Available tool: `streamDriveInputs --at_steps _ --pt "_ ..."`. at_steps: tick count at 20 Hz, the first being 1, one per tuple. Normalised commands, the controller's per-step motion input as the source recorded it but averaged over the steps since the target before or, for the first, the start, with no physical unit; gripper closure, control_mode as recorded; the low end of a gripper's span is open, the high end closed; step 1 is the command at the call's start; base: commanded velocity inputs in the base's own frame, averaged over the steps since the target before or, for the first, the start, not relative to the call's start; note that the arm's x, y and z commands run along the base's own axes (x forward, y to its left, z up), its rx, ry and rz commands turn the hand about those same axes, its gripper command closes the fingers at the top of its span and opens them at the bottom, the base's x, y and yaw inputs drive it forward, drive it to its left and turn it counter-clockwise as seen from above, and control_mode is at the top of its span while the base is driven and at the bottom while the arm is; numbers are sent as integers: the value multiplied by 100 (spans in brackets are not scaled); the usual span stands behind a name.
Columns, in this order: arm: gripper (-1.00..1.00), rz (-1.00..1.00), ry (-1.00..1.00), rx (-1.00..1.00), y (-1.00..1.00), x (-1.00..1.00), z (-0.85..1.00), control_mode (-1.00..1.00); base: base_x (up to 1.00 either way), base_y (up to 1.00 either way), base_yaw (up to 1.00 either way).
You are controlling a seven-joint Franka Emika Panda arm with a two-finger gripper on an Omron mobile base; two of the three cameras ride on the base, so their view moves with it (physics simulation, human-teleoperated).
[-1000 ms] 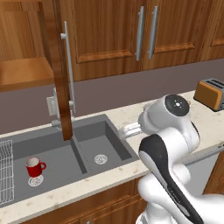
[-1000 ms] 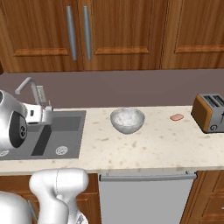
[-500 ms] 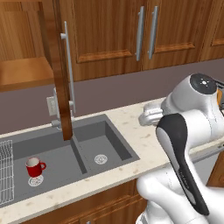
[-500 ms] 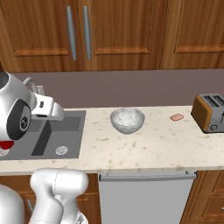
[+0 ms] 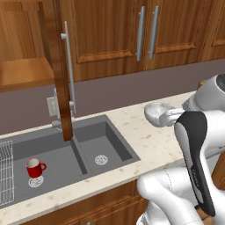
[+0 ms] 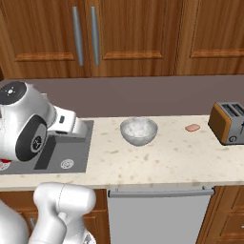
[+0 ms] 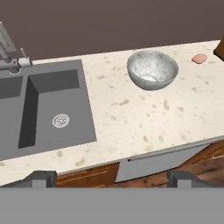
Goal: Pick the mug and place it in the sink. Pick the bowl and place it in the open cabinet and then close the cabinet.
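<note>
The end effector (image 7: 112,177) is hanging above the front edge of the desk (image 7: 144,118) with its two fingertips (image 7: 41,177) spread wide apart and nothing sitting between them. In the left base view, the red mug (image 5: 34,168) is standing upright in the left basin of the sink (image 5: 112,132), on top of the round drain, its handle pointing right, beside the white wire rack (image 5: 5,171). The speckled bowl (image 6: 138,131) is resting upright on the desk to the right of the sink, well apart from the end effector. A small pink thing (image 6: 193,127) is lying on the desk between the bowl and the toaster (image 6: 229,123). The cabinet (image 5: 24,72) above the sink is standing open, its door (image 5: 59,74) swung out edge-on with the long bar handle (image 5: 68,70) facing right, and its wooden shelf is showing on the left.
</note>
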Motion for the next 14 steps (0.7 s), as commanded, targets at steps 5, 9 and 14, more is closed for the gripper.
streamDriveInputs --at_steps 5,9,14 --pt "-100 0 0 0 -34 7 0 -100 0 0 0" --pt "-100 1 -1 0 -24 11 -1 -100 0 0 0" --pt "-100 2 0 0 -16 15 -8 -100 0 0 0"
